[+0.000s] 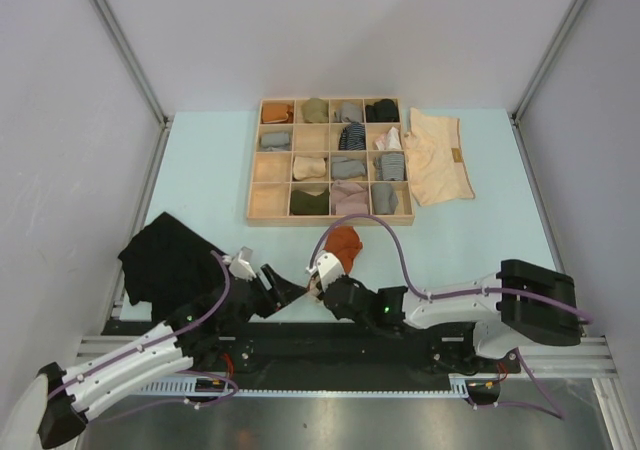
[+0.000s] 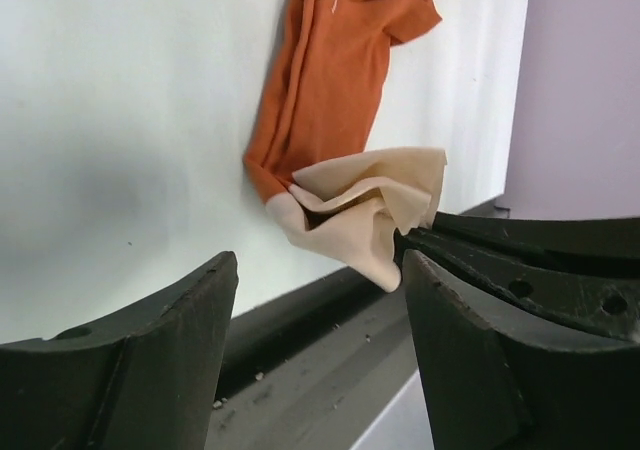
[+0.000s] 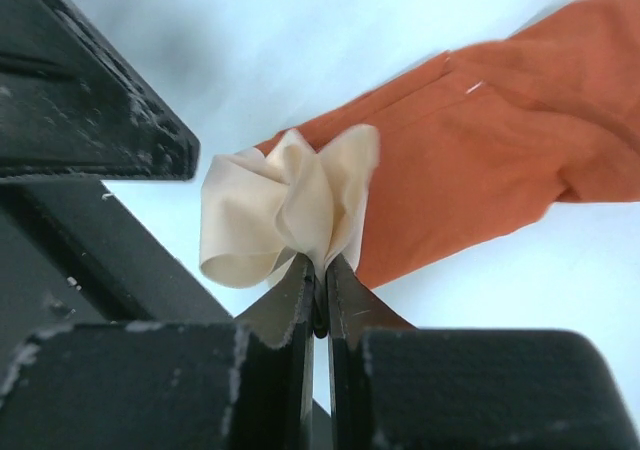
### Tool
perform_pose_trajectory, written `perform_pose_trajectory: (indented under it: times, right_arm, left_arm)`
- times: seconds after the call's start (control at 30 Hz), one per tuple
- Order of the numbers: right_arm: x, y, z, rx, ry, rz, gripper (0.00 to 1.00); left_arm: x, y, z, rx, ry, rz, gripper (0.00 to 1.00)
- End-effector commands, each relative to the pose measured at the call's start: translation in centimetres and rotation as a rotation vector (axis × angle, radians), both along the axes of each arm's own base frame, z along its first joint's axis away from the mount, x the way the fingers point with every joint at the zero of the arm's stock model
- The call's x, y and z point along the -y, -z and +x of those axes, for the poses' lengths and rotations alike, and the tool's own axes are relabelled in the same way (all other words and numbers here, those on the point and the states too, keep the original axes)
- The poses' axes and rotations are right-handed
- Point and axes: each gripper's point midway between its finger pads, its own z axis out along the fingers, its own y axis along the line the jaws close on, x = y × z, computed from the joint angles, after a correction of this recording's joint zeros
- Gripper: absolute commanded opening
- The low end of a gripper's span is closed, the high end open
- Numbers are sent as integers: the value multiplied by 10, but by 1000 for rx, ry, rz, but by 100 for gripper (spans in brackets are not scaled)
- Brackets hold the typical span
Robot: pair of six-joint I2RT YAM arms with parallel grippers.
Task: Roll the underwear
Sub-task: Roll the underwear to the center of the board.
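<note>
Rust-orange underwear [image 3: 480,160] pinched by its cream edge in right tool [image 3: 320,275].

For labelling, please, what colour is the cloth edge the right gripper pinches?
Pale cream edge; right wrist view.

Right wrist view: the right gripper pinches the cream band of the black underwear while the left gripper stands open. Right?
No: the cream band that the right gripper pinches belongs to the rust-orange underwear, as the right wrist view shows. The left gripper does stand open.
</note>
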Motion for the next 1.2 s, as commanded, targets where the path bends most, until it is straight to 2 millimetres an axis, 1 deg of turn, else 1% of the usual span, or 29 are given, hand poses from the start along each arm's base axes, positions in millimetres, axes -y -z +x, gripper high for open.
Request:
perform_pose_trajectory:
  times: [0.0,0.03,0.07,0.1,0.17,0.2,0.27,0.3,0.33,0.37,0.4,0.47,0.53,0.63,0.67,0.8,0.9,1.03,1.17]
  right_arm:
    - [-8,0,-6,-121,-30,75,0]
    - [-6,2,0,-143,-3,81,0]
    - [-4,6,2,-161,6,74,0]
    - [-5,8,1,-192,-6,78,0]
    - [-2,13,7,-221,17,71,0]
    - [-4,16,6,-247,8,70,0]
    - [0,22,11,-273,27,57,0]
    - [0,27,10,-299,20,50,0]
    - [0,27,13,-308,26,48,0]
    - [2,29,16,-319,37,45,0]
    - [2,32,15,-336,33,38,0]
    - [3,33,17,-343,37,36,0]
    - [4,36,20,-355,46,35,0]
    - [8,40,23,-372,54,30,0]
    - [9,41,23,-383,53,28,0]
    - [12,44,25,-397,60,26,0]
    - [12,45,26,-402,57,26,0]
    - [13,48,26,-413,59,21,0]
    - [14,50,26,-419,60,19,0]
  left_arm:
    - [-10,-14,15,119,-30,62,72]
    - [-9,-16,17,140,-24,67,72]
    - [-8,-18,17,161,-11,73,71]
    - [-9,-16,18,181,8,103,71]
    - [-3,-23,19,221,39,98,70]
    - [0,-19,17,237,83,123,69]
    - [6,-24,17,271,118,120,68]
    - [9,-22,15,291,154,135,68]
    - [10,-20,16,291,166,152,67]
    - [11,-21,16,304,179,157,67]
    - [13,-21,15,326,207,171,67]
    - [15,-18,15,332,232,191,66]
    - [19,-23,16,367,252,183,65]
    - [19,-16,19,367,249,207,64]
    - [19,-11,20,357,254,225,63]
    - [21,-7,26,350,239,250,61]
    - [22,-6,33,367,230,274,61]
    - [27,-13,39,400,221,263,61]
    - [31,-10,41,398,221,249,60]
